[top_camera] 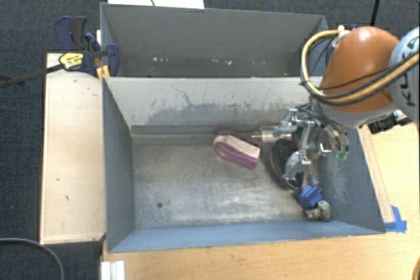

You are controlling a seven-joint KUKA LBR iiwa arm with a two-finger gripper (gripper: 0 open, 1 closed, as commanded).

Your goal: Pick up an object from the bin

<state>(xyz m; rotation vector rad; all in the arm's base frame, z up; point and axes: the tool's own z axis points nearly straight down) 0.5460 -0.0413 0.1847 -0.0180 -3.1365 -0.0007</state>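
My gripper (300, 153) hangs low at the right side of the bin, over a black rounded thing (281, 162) lying on the floor there. Whether it touches the black thing I cannot tell. Just left of it, near the back wall, lies a pink and purple oblong block (236, 149), tilted, with the gripper's metal finger tip reaching right up to its back right edge. In front of the gripper, by the bin's front right corner, sit a small blue piece (308, 195) and a small speckled grey lump (321, 210) side by side.
The arm with its orange cover and yellow cables reaches in over the bin's right rim. The left half of the bin floor is bare metal.
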